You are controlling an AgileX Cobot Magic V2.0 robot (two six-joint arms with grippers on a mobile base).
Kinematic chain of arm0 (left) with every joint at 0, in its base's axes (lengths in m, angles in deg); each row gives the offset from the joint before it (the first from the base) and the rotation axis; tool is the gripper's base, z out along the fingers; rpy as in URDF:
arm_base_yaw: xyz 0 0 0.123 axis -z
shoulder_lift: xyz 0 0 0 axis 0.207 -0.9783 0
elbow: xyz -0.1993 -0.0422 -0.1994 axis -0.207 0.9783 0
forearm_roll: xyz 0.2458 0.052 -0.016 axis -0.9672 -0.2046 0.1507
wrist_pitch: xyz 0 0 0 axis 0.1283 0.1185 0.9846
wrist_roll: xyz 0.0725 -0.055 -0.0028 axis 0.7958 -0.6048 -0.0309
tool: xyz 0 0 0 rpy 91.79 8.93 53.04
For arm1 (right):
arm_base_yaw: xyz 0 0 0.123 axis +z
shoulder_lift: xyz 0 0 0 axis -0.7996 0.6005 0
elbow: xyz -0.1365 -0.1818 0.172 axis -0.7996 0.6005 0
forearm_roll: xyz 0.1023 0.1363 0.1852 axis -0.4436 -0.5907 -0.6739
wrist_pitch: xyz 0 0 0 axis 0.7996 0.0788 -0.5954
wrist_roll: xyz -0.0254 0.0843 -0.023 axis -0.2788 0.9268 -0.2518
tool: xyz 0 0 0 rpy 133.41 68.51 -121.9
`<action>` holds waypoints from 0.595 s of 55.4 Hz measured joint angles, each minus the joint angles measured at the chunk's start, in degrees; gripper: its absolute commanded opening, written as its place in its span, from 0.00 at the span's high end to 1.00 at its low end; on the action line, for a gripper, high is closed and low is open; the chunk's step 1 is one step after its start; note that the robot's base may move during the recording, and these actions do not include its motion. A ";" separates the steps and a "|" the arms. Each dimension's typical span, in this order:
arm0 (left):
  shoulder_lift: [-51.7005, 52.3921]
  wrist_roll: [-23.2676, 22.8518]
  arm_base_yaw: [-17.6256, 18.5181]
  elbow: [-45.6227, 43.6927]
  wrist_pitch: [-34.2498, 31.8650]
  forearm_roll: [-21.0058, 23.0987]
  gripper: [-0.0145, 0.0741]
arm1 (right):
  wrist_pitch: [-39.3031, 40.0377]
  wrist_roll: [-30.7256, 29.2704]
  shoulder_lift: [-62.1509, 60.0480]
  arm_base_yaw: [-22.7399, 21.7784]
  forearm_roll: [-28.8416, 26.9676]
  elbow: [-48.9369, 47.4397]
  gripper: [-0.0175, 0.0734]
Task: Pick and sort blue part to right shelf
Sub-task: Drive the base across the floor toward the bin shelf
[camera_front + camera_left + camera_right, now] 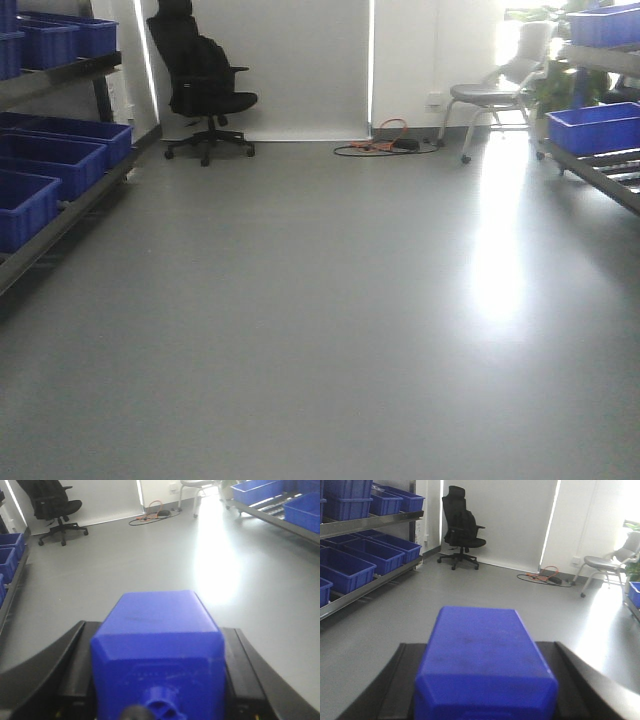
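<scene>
Pick done, sort pending. Left gripper (pixel 157 630) is clamped on a blue part (pixel 160 655), bottom centre of the left wrist view. Right gripper (pixel 481 645) likewise grips a second blue part (pixel 482 672), bottom centre of its view. Right shelf (pixel 605 172) sits at the front view's right edge, well apart across the floor (pixel 320 320). Judged about halfway: approach and drop into a bin (pixel 595 128) remain.

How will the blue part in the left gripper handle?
The blue part looks like rigid moulded plastic, so probably stiff and light. Its flat, boxy faces suggest no rolling. Smooth sides might slip in the left gripper if loosened.
</scene>
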 measured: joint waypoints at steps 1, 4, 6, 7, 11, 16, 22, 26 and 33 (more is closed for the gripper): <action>0.00 0.00 0.00 0.00 0.00 0.00 0.51 | 0.00 0.00 0.00 0.00 0.00 0.00 0.58; 0.00 0.00 0.00 0.00 0.00 0.00 0.51 | 0.00 0.00 0.00 0.00 0.00 0.00 0.58; 0.00 0.00 0.00 0.00 0.00 0.00 0.51 | 0.00 0.00 0.00 0.00 0.00 0.00 0.58; 0.00 0.00 0.00 0.00 0.00 0.00 0.51 | 0.00 0.00 0.00 0.00 0.00 0.00 0.58; 0.00 0.00 0.00 0.00 0.00 0.00 0.51 | 0.00 0.00 0.00 0.00 0.00 0.00 0.58; 0.00 0.00 0.00 0.00 0.00 0.00 0.51 | 0.00 0.00 0.00 0.00 0.00 0.00 0.58; 0.00 0.00 0.00 0.00 0.00 0.00 0.51 | 0.00 0.00 0.00 0.00 0.00 0.00 0.58; 0.00 0.00 0.00 0.00 0.00 0.00 0.51 | 0.00 0.00 0.00 0.00 0.00 0.00 0.58; 0.00 0.00 0.00 0.00 0.00 0.00 0.51 | 0.00 0.00 0.00 0.00 0.00 0.00 0.58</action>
